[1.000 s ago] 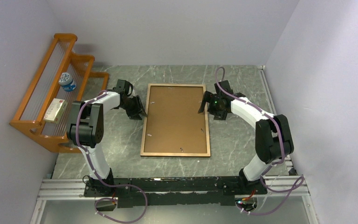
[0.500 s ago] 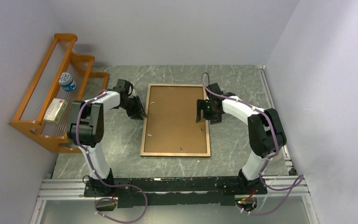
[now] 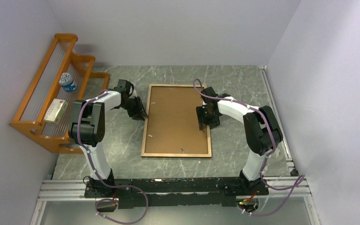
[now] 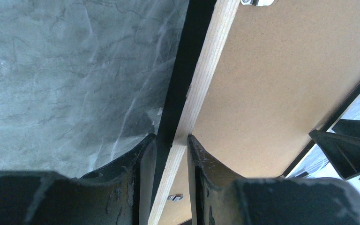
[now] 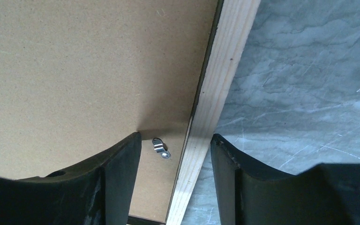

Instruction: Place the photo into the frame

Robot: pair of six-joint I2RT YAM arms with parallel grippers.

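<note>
The frame (image 3: 176,154), brown back up, long axis near-to-far.

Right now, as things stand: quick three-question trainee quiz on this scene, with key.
1. True or false: the frame lies face down, with the brown backing board facing up.
2. Which gripper's fingers stand wider apart? A) left gripper B) right gripper
3. Fill in: between the right gripper's fingers, on the backing board beside the wooden rail, sits a small metal ____.
Key: 1 true; 2 B; 3 clip.
</note>
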